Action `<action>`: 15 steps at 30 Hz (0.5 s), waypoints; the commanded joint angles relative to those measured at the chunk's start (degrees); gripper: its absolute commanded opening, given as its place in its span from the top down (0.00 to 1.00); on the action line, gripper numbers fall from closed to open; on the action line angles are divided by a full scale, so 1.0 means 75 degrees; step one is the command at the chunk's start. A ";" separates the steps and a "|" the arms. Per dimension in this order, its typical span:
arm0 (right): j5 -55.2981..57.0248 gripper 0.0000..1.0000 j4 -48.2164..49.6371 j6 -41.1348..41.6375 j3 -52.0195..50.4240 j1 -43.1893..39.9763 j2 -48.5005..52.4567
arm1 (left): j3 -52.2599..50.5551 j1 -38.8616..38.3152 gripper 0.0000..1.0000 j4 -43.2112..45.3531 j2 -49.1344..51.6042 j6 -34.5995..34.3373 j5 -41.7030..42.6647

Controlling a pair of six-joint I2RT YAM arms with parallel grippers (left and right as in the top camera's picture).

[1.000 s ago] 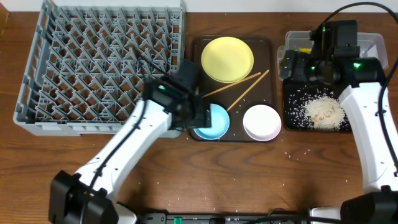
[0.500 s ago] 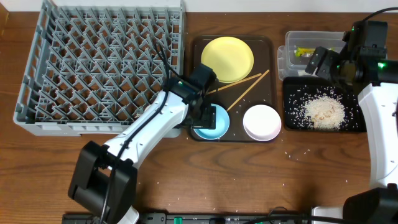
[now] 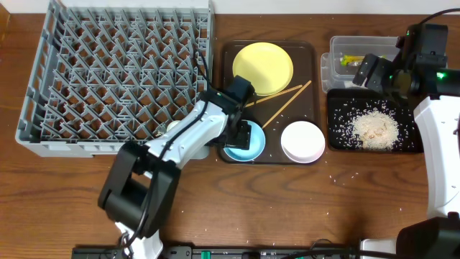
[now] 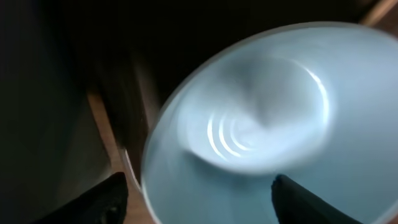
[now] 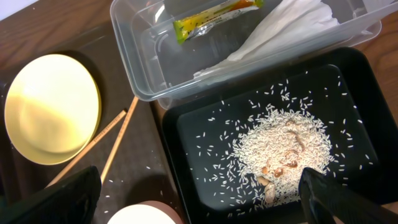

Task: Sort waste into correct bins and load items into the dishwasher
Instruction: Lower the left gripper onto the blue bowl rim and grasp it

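The left arm's elbow has swung rightward. The left gripper (image 3: 248, 135) hangs spread open over the light blue bowl (image 3: 257, 147) in the brown tray's (image 3: 305, 108) near-left corner. Right of that tray, the right gripper (image 5: 202, 199) hovers, fingers wide apart, empty.

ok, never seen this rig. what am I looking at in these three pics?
A left arm and a right arm work at a table. One picture looks straight down. The other two come from a camera on each wrist, so the dark tips at the bottom are that arm's own claw. The left claw is open over the light blue bowl, which is blurred, and holds nothing. The right claw is open and empty above the black tray of rice. The clear tub holds a wrapper and a napkin. The brown tray carries the bowl, a yellow plate, a white bowl and chopsticks. The grey dish rack has a white item in its near-right corner.
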 commanded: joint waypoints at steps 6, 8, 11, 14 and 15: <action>0.0082 0.01 -0.0029 0.0102 0.0029 -0.0006 0.0012 | 0.0006 -0.0026 0.45 0.0052 0.0233 -0.0006 0.0157; 0.0082 0.01 -0.0026 0.0102 0.0029 -0.0006 0.0012 | 0.0006 -0.0044 0.48 0.0087 0.0233 -0.0006 0.0157; 0.0082 0.01 -0.0026 0.0102 0.0029 -0.0006 0.0012 | -0.0012 -0.0079 0.49 0.0175 0.0248 -0.0064 0.0160; 0.0082 0.01 -0.0026 0.0102 0.0029 -0.0006 0.0012 | -0.0032 -0.0122 0.50 0.0248 0.0335 -0.0119 0.0160; 0.0082 0.01 -0.0026 0.0102 0.0029 -0.0006 0.0012 | -0.0047 -0.0128 0.50 0.0277 0.0353 -0.0122 0.0160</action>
